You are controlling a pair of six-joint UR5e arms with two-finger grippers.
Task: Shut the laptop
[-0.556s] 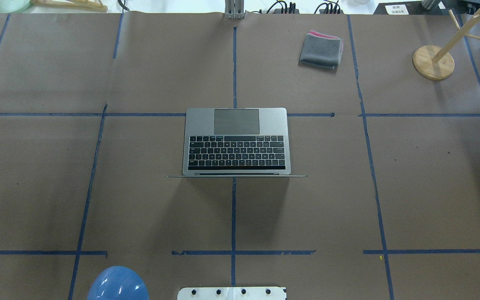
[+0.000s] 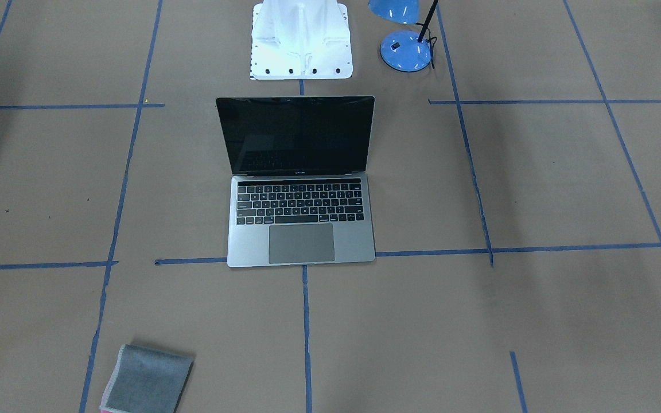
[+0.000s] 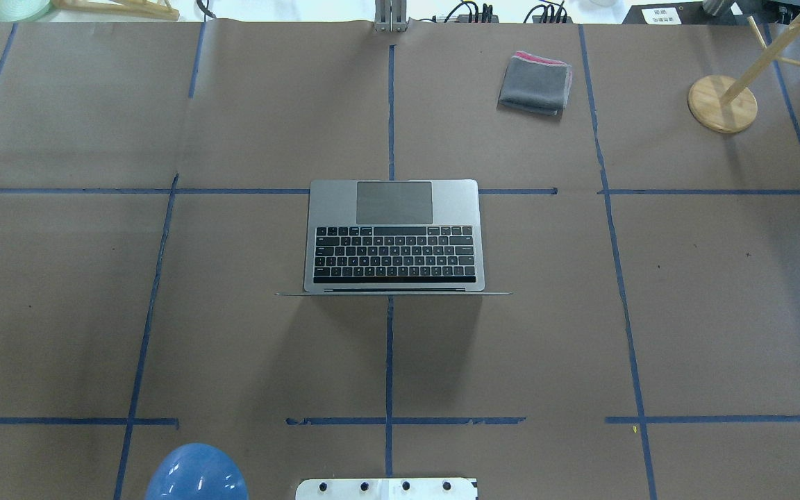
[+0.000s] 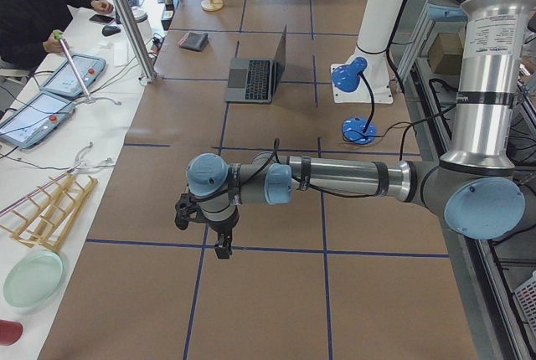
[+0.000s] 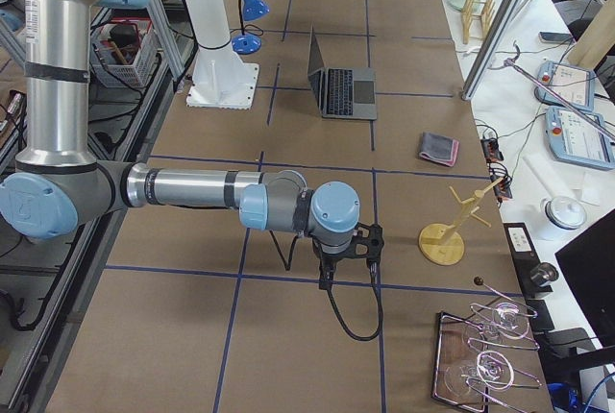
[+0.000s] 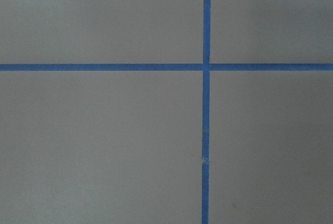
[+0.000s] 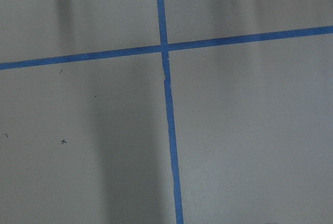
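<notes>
The space-grey laptop stands open in the middle of the table, its black screen upright and facing away from the robot base. It also shows in the exterior left view and the exterior right view. My left gripper hangs over the table far from the laptop, at the robot's left end. My right gripper hangs over the table at the robot's right end. Both show only in the side views; the right one is open, and I cannot tell whether the left one is open or shut. The wrist views show only brown paper and blue tape.
A folded grey cloth lies far right of the laptop. A wooden stand is at the far right. A blue desk lamp stands beside the white robot base. Operators' desk and a person are along the far side.
</notes>
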